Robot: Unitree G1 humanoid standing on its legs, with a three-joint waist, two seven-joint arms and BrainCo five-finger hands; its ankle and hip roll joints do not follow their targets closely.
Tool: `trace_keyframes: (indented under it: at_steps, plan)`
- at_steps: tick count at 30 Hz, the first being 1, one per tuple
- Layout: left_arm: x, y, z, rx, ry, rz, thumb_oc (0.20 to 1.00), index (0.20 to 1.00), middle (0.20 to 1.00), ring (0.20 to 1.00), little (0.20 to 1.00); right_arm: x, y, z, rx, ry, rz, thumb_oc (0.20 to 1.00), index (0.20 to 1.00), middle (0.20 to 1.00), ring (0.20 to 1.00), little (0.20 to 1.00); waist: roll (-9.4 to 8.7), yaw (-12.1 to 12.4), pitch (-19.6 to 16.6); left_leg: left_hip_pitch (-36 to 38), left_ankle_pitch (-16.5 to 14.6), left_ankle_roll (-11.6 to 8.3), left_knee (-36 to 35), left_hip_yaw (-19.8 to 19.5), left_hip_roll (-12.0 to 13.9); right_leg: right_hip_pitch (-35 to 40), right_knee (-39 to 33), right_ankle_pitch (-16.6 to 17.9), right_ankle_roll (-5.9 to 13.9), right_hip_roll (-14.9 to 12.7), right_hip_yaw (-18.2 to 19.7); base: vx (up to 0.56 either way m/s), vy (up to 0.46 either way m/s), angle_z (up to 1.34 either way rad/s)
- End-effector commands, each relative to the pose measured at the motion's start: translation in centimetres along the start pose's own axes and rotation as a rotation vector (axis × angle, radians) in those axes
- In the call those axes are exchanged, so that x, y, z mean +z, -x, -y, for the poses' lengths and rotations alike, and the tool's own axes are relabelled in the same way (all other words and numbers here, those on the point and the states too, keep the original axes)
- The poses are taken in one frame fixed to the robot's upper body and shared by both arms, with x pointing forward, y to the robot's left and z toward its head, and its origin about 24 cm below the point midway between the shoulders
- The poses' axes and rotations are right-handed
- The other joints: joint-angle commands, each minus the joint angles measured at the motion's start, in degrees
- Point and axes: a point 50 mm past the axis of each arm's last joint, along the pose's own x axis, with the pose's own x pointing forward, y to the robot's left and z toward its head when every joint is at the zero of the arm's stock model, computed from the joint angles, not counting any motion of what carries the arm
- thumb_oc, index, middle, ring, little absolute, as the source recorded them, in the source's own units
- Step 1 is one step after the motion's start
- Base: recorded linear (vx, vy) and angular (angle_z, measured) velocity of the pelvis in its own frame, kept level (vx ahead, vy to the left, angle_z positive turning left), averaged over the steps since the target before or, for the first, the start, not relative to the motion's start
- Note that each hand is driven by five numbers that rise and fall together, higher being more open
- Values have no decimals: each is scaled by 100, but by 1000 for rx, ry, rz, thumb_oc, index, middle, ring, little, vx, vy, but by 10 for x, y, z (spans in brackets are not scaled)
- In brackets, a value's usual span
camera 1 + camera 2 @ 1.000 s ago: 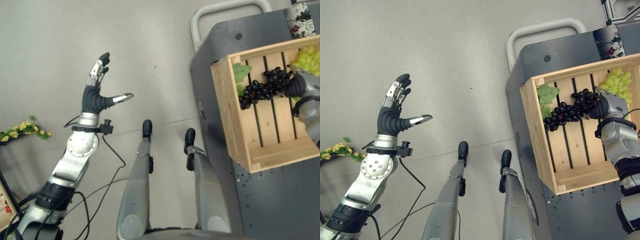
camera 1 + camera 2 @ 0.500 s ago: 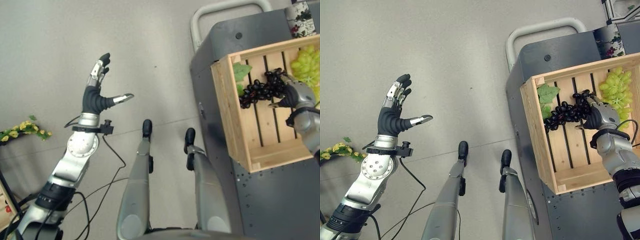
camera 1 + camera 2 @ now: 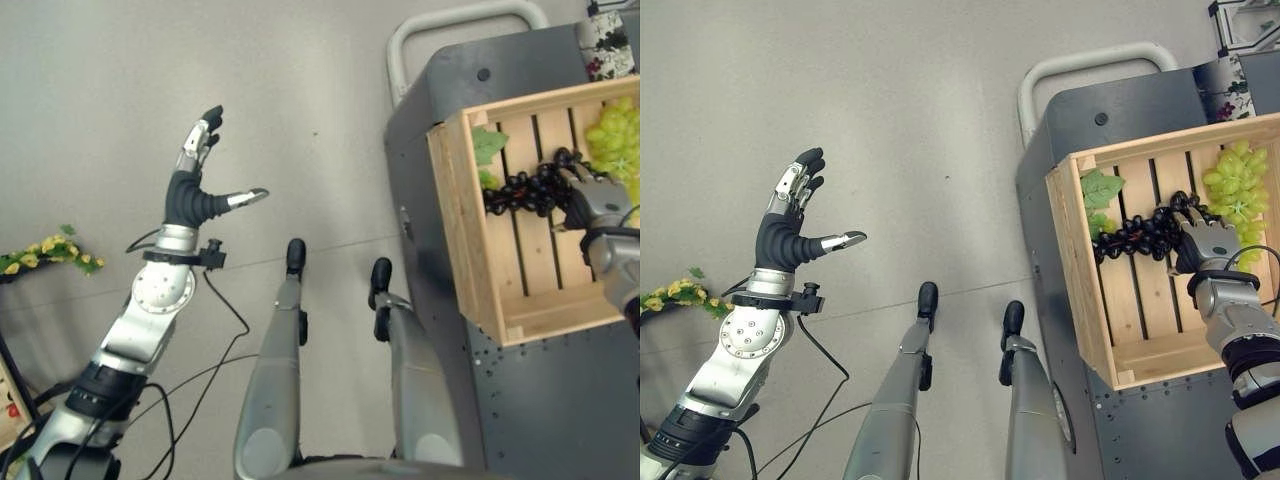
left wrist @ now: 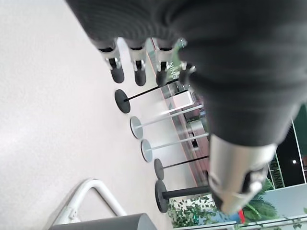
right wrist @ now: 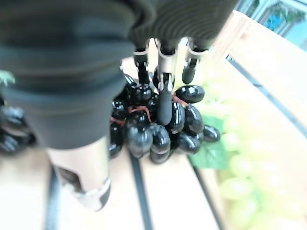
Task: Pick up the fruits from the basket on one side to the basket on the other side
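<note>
A wooden crate [image 3: 1085, 300] stands on a dark grey cart [image 3: 1160, 430] over grey floor [image 3: 940, 120]. The right robot hand [image 3: 1200, 245] rests open on black grapes [image 3: 1135, 235]; the left robot hand [image 3: 790, 225] spreads wide at left.

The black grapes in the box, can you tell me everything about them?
The black grapes are a long bunch of shiny, round, dark berries with a reddish stem showing between them. They lie across the slats of the wooden crate, stretching from a green leaf at one end towards the green grapes at the other. The right hand is over the end nearest the green grapes, with its fingers lying on the berries. They are not gripping.
</note>
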Motion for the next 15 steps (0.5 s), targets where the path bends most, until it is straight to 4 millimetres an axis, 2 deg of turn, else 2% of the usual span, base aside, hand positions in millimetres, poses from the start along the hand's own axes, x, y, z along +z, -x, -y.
trace_keyframes:
  at_steps: [1,11,15]
  plan:
    - [24,1,3,-7,25,132,1000,1000,1000,1000,1000,-21,1,-4,55,170,-66,1000,1000,1000,1000,1000,240,-32,-65,-262,-578,88,718,49,28,68,-806,661,403,-83,-80,-6,25,7]
    - [28,4,3,12,47,142,1000,1000,1000,1000,1000,-24,-7,5,75,276,-83,1000,1000,1000,1000,1000,299,3,-65,-408,-555,59,741,-24,16,-64,-727,630,392,-113,-144,-3,5,2]
    - [31,3,3,15,52,158,1000,1000,1000,1000,1000,-26,-13,20,19,274,-108,1000,1000,1000,1000,1000,347,29,-65,-464,-527,53,722,-31,-3,-124,-712,633,388,-116,-145,0,6,2]
